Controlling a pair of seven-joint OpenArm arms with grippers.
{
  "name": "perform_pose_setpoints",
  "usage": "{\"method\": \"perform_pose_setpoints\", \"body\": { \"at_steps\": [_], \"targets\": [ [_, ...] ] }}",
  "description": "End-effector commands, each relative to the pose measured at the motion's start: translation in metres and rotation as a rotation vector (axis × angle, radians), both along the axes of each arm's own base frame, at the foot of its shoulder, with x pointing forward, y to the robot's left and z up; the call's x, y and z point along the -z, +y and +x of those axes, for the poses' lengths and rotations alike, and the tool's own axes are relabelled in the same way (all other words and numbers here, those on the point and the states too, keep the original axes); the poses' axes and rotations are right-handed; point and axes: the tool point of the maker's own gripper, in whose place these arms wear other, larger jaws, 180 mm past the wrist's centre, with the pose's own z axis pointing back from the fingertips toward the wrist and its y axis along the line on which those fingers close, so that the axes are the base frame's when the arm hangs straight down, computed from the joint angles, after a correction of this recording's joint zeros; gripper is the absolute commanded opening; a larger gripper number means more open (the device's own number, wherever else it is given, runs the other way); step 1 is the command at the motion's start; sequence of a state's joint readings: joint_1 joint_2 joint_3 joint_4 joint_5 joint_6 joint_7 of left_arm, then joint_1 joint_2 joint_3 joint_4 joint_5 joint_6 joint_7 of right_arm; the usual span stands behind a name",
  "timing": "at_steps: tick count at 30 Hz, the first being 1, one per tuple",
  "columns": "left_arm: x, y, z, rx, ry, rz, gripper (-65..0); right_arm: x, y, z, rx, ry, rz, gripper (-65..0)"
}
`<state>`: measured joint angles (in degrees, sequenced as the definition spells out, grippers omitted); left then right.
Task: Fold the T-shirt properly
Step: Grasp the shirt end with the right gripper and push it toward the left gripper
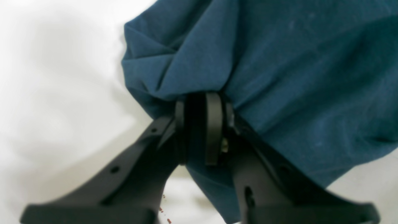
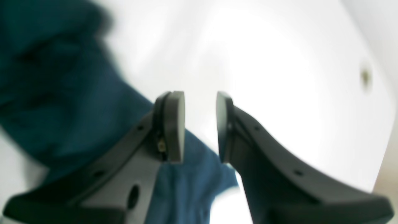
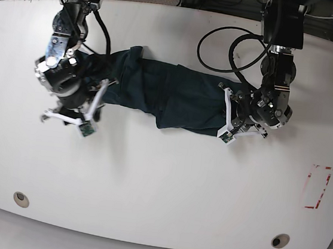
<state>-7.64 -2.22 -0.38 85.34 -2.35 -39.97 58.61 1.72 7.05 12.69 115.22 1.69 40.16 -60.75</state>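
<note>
- Left wrist view: the left gripper point(image 1: 202, 124) had its jaws pressed together on a bunched fold of the shirt point(image 1: 279, 71). The dark teal cloth puckered where the pads bit into it and spread up and to the right across the frame. More of it hung below, between the two black fingers point(image 1: 214, 127). The white table point(image 1: 56, 93) filled the left side, with a few small reddish specks near the bottom edge.
- Right wrist view: the right gripper point(image 2: 199, 124) stood with its jaws apart and bare table point(image 2: 279, 77) showing in the gap. The shirt point(image 2: 62, 102) lay blurred to the left and ran under the fingers point(image 2: 174, 124); it seemed not to be pinched, though the view is soft.
- Base view: the shirt point(image 3: 170, 95) lay stretched in a crumpled band across the upper middle of the table point(image 3: 159, 184), between the two arms. The left gripper point(image 3: 232, 117) sat at its one end, the right gripper point(image 3: 88, 100) at the other. A red outlined rectangle point(image 3: 317, 187) was marked well apart, near the table's edge.
</note>
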Motion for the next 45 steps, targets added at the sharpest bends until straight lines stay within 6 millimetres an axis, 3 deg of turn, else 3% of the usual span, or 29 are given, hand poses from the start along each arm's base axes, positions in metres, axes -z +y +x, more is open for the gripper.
{"method": "perform_pose_setpoints", "body": {
  "at_steps": [1, 3, 6, 7, 10, 12, 18, 25, 34, 42, 45],
  "targets": [
    [-0.011, 0.000, 0.010, 0.000, -0.038, -0.003, -58.3, -0.012, -0.029, 0.004, 0.110, -0.047, 0.076, -47.9],
    [-0.011, -0.001, 0.010, 0.000, -0.036, -0.005, -58.3, -0.016, -0.053, 0.003, 0.197, -0.065, 0.141, -44.4],
    [-0.010, -0.001, 0.009, 0.000, -0.035, -0.005, -58.3, -0.007, -0.081, -0.004, 0.301, -0.022, 0.208, -31.2],
    [-0.010, -0.001, 0.009, 0.000, -0.033, -0.005, -58.3, 0.000, -0.095, -0.010, 0.354, 0.003, 0.250, -22.4],
    [-0.009, -0.001, 0.008, 0.000, -0.032, -0.005, -58.3, 0.008, -0.112, -0.018, 0.428, 0.018, 0.350, -9.7],
    [-0.009, 0.001, 0.008, 0.000, -0.032, 0.000, -58.3, 0.016, -0.118, -0.023, 0.459, 0.031, 0.428, -4.9],
    [-0.008, 0.002, 0.008, -0.001, -0.030, 0.003, -58.3, 0.035, -0.137, -0.037, 0.530, 0.079, 0.631, -7.0],
    [-0.008, 0.002, 0.008, -0.001, -0.030, 0.003, -58.3, 0.065, -0.153, -0.052, 0.604, 0.144, 0.752, -8.1],
    [-0.008, 0.001, 0.008, -0.001, -0.030, 0.001, -58.3, 0.095, -0.141, -0.064, 0.617, 0.241, 0.815, -8.1],
    [-0.008, 0.002, 0.008, -0.001, -0.030, 0.003, -58.3, 0.111, -0.077, -0.050, 0.485, 0.327, 0.844, -8.1],
    [-0.008, 0.001, 0.008, 0.000, -0.030, 0.000, -58.3, 0.115, -0.062, -0.050, 0.459, 0.341, 0.853, -8.1]
  ]
}}
